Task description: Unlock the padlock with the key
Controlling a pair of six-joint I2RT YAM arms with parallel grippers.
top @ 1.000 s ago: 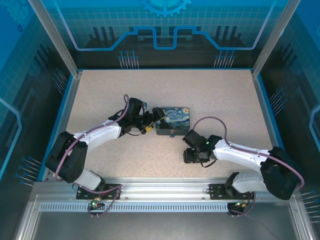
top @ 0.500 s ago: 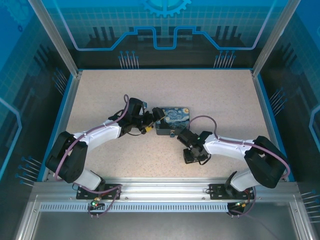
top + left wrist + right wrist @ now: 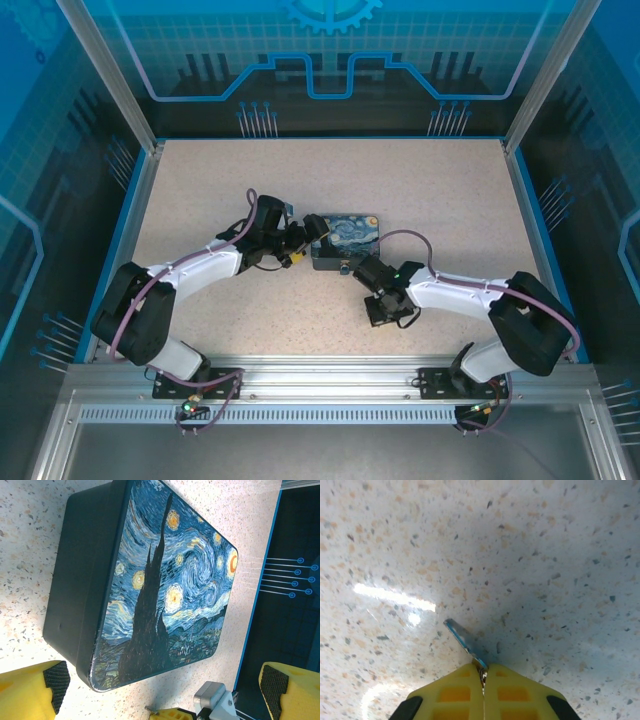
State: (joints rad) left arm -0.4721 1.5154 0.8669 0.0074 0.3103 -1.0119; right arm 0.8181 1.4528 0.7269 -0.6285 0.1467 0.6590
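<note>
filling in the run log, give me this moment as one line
left tool open beside box | right tool shut on key | key blade sticks out over table

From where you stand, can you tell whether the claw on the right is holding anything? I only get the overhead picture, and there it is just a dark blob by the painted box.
Observer: Yes. In its wrist view the right gripper is pinched shut on the key, whose thin blade sticks out past the yellow tips.
Operator: Is the blade inside anything?
Observer: No. It is bare along its whole visible length, with speckled table behind it.
Operator: And the other claw?
Observer: The left gripper is open, its fingers wide apart, with the near end of the box between them. They do not touch it.
</note>
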